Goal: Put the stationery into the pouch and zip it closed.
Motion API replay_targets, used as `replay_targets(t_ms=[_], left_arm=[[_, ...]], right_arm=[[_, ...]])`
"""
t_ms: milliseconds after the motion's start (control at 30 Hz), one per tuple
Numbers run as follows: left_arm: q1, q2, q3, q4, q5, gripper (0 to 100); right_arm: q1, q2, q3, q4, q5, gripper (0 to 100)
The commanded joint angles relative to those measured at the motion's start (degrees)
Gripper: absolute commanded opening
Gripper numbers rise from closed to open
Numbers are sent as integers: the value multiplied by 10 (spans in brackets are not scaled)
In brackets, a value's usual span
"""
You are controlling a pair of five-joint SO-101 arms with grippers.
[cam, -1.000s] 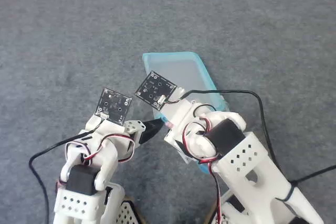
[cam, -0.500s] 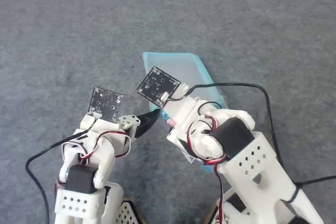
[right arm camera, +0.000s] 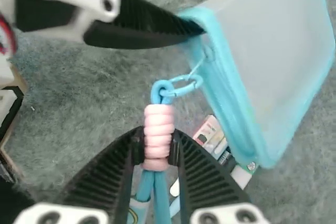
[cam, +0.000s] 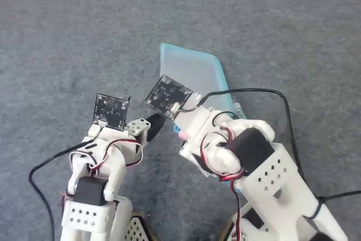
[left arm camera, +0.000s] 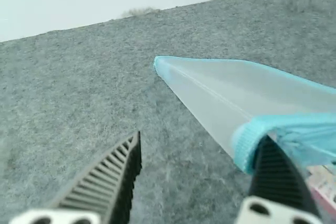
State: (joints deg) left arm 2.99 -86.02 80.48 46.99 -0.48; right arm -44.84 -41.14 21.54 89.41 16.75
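Pouch (cam: 194, 74) lies on the grey mat (cam: 67, 43) ahead of both arms. Right gripper (right arm camera: 156, 150) clamps the pink zip pull (right arm camera: 157, 132). Left gripper (left arm camera: 199, 142) stands wide, one finger at the pouch's corner (apparently bracing). Stationery (right arm camera: 212, 135) shows at the mouth; zipping judged unfinished.

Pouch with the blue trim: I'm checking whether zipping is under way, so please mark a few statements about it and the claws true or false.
1. The translucent pouch with light blue trim lies on grey felt. True.
2. The right claw is shut on the pink coiled zipper pull. True.
3. The left claw is clamped shut. False: its fingers stand apart, one against the pouch's blue edge.
4. The pouch is opaque red. False: it is see-through.
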Motion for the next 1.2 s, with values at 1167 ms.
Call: replay_targets(t_ms=[1167], left_arm=[[-120, -4, -35, 10, 28, 9]], right_arm=[[101, -2, -7, 32, 67, 92]])
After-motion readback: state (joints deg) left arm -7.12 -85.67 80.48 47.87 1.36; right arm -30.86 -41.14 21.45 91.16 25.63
